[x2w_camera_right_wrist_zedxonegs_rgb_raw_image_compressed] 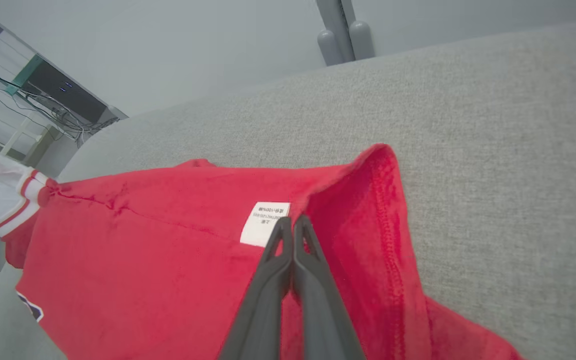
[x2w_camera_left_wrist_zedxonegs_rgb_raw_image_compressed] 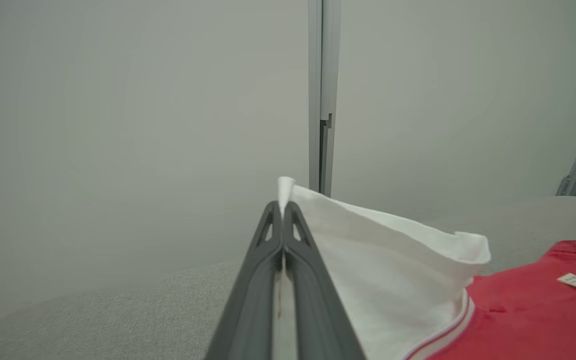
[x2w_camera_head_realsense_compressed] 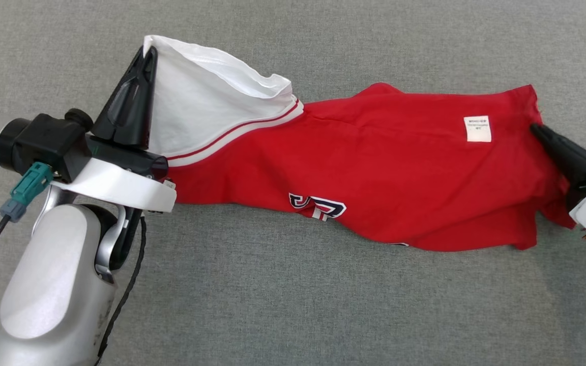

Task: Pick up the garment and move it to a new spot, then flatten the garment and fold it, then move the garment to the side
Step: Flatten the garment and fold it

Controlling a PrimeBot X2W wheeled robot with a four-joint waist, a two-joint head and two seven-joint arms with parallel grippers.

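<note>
1. Head view: The garment (x2w_camera_head_realsense_compressed: 374, 168), a red shirt with a white sleeve (x2w_camera_head_realsense_compressed: 206, 101), lies stretched on the grey surface (x2w_camera_head_realsense_compressed: 293, 305), running from the upper left of the frame to the right edge. At upper left, the left gripper (x2w_camera_head_realsense_compressed: 149, 51) is clamped on the sleeve's far corner and holds it off the surface, so the sleeve stands up like a tent. At the right edge, the right gripper (x2w_camera_head_realsense_compressed: 538, 128) meets the red cloth just beside the label (x2w_camera_head_realsense_compressed: 477, 128). I cannot judge its closure from this view. Gripping opposite ends looks meant to draw the cloth taut for flattening.

2. Left wrist view: The two fingers press together at lower centre, with a tip of white cloth poking out above them. The sleeve falls away toward the lower right, and the red body shows at the right edge.

3. Right wrist view: The fingers rise from bottom centre and are pinched tight on a ridge of red cloth next to the label. The stitched hem (x2w_camera_right_wrist_zedxonegs_rgb_raw_image_compressed: 383, 210) runs down on their right. The pinch lifts that end into a fold. Folding looks not yet begun, and the shirt appears bunched, not flat.
</note>
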